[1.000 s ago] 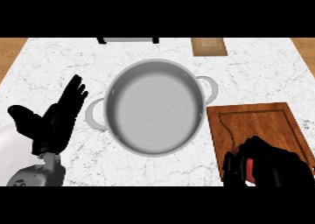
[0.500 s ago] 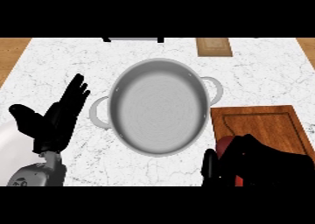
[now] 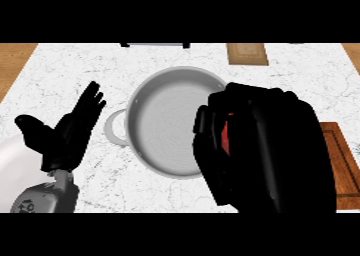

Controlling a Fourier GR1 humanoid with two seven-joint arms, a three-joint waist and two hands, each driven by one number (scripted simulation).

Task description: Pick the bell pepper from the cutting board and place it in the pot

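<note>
My right hand (image 3: pixel 275 150) is large in the head view, raised over the right side of the grey pot (image 3: pixel 164 127). Its fingers are curled round the red bell pepper (image 3: pixel 226 135), of which only a thin strip shows between them. The hand hides the pot's right rim and right handle. The wooden cutting board (image 3: pixel 345 165) lies at the right edge, mostly behind the hand. My left hand (image 3: pixel 65 132) rests open at the left of the pot, fingers up.
A small wooden block (image 3: pixel 247 53) sits at the counter's far edge. A dark object (image 3: pixel 153 44) shows at the back, left of the block. The pot's left handle (image 3: pixel 115 127) points toward my left hand. Wood floor borders the white marble counter (image 3: pixel 72 70) on both sides.
My right hand has lifted the bell pepper off the cutting board and carried it left and up over the pot's right side. The left hand has stayed put.
</note>
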